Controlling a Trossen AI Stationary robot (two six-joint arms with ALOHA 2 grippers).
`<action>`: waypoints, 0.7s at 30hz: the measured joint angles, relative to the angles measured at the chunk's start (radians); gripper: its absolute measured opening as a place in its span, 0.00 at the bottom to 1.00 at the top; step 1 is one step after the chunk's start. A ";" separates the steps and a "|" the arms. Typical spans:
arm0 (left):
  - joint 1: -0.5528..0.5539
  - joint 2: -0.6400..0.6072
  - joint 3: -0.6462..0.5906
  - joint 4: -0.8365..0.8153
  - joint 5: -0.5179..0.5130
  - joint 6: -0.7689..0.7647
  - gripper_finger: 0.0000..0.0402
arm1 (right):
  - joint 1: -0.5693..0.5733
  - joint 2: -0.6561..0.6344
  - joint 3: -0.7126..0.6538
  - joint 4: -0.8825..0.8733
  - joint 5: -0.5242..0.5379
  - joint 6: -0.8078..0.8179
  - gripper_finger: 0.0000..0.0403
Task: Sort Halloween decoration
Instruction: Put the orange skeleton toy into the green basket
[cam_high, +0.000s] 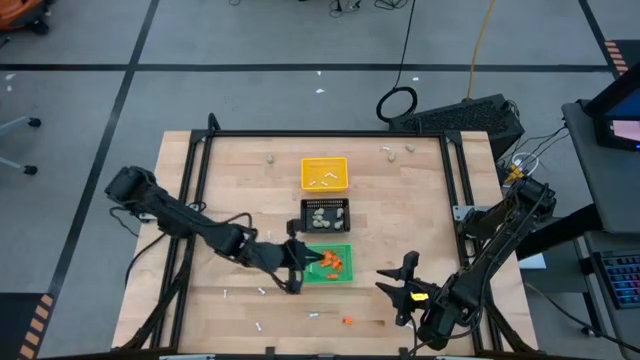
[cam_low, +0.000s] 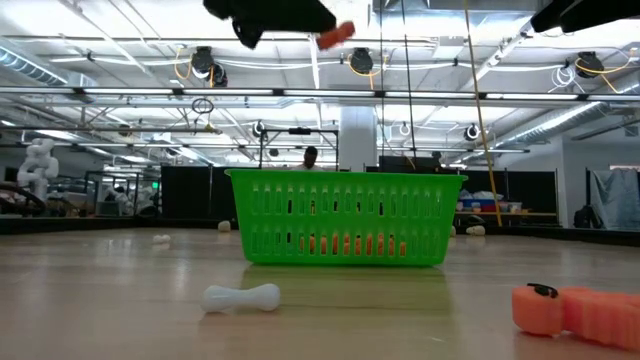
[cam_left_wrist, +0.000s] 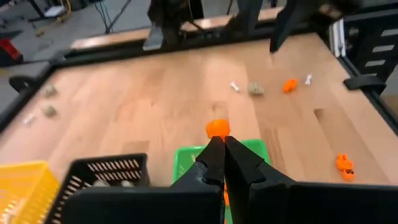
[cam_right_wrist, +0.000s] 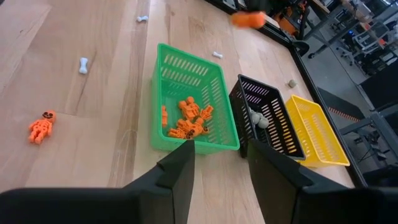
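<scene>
My left gripper (cam_high: 296, 270) hangs at the left rim of the green tray (cam_high: 327, 281), shut on a small orange piece (cam_left_wrist: 217, 129), which also shows high above the tray in the low view (cam_low: 337, 33). Several orange pieces (cam_right_wrist: 186, 121) lie in the green tray. My right gripper (cam_high: 400, 283) waits open at the table's near right, with nothing between its fingers (cam_right_wrist: 180, 168). On the bare table lie an orange figure (cam_right_wrist: 40, 126), white sticks (cam_low: 240, 297) and beige lumps (cam_high: 410, 148). My left gripper pinches the orange piece at its near end (cam_left_wrist: 217, 135) between its two fingertips (cam_left_wrist: 213, 154). Most of the piece sticks out past the tips. The fingers come from the table's left, slanting down. The piece is lifted clear, above the green tray.
Behind the green tray stand a black tray (cam_high: 325, 215) with beige lumps and a yellow tray (cam_high: 325, 173) with white sticks, all in one row toward the far edge. A black frame (cam_high: 320, 133) borders the table. More loose pieces (cam_high: 347, 321) lie near the front edge.
</scene>
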 joint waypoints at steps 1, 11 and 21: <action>0.004 0.017 0.004 0.002 0.001 -0.014 0.00 | 0.000 0.000 0.000 0.000 -0.001 0.009 0.34; 0.036 0.147 0.047 0.000 0.052 -0.105 0.00 | 0.000 0.000 0.000 0.000 -0.002 0.039 0.34; 0.057 0.177 0.051 -0.007 0.113 -0.148 0.00 | 0.000 0.000 0.000 0.000 -0.003 0.029 0.34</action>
